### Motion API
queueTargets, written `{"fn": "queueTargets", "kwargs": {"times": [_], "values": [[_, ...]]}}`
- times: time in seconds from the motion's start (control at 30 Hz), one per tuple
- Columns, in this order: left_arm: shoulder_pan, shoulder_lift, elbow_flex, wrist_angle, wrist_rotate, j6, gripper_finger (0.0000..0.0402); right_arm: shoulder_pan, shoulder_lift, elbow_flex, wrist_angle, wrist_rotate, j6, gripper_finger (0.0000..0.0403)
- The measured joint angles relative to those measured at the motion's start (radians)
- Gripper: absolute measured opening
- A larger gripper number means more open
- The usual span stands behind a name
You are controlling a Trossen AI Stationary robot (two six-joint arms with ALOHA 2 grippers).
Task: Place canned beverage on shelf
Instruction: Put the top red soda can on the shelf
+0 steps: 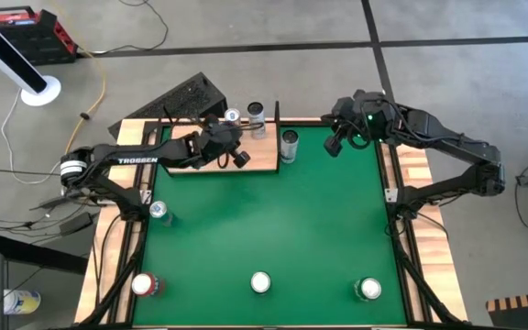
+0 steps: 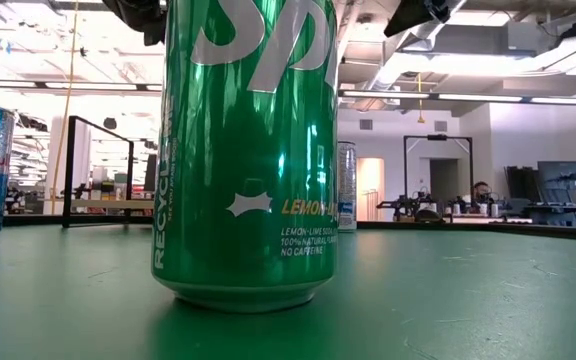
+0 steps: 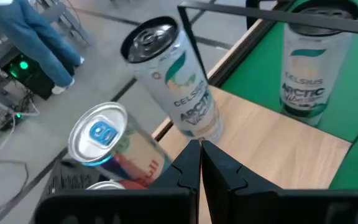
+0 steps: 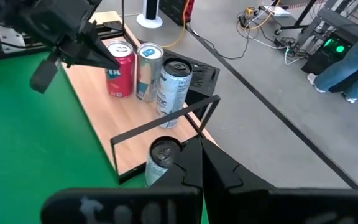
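shelf (image 1: 246,163) with maybe three cans (image 4: 148,71), five cans (image 1: 260,282) on table (image 1: 273,229)

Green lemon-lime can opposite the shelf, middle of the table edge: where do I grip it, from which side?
Grip the green can around its straight side wall, about mid-height, probably descending from above. It stands upright on the table with bare surface all round, so nothing blocks either flank.

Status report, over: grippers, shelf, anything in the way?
Left gripper shut, empty, over shelf. Right gripper shut, parked at the back-right corner. Three cans on shelf, nothing blocking.
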Motion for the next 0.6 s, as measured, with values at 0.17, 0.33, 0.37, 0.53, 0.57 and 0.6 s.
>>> {"fn": "queueTargets", "kwargs": {"times": [0.17,0.33,0.37,0.53,0.57,0.6], "values": [[0.060,0.000,0.001,-0.010,0.144,-0.052,0.0000,-0.018,0.000,0.000,0.000,0.000,-0.007,0.0021],[0.090,0.000,0.001,-0.061,0.148,-0.062,0.0000,-0.021,0.000,0.000,0.004,0.000,-0.006,0.0021],[0.094,0.000,0.001,-0.075,0.142,-0.060,0.0000,-0.021,0.000,0.000,0.004,-0.001,-0.001,0.0021],[0.106,0.000,0.001,-0.107,0.138,-0.062,0.0000,-0.021,0.000,0.000,0.004,-0.002,0.015,0.0021],[0.106,0.000,0.001,-0.107,0.134,-0.059,0.0000,-0.021,0.000,0.000,0.004,-0.002,0.020,0.0021],[0.106,0.000,0.001,-0.109,0.129,-0.054,0.0000,-0.021,0.000,0.000,0.004,-0.003,0.021,0.0021]]}}
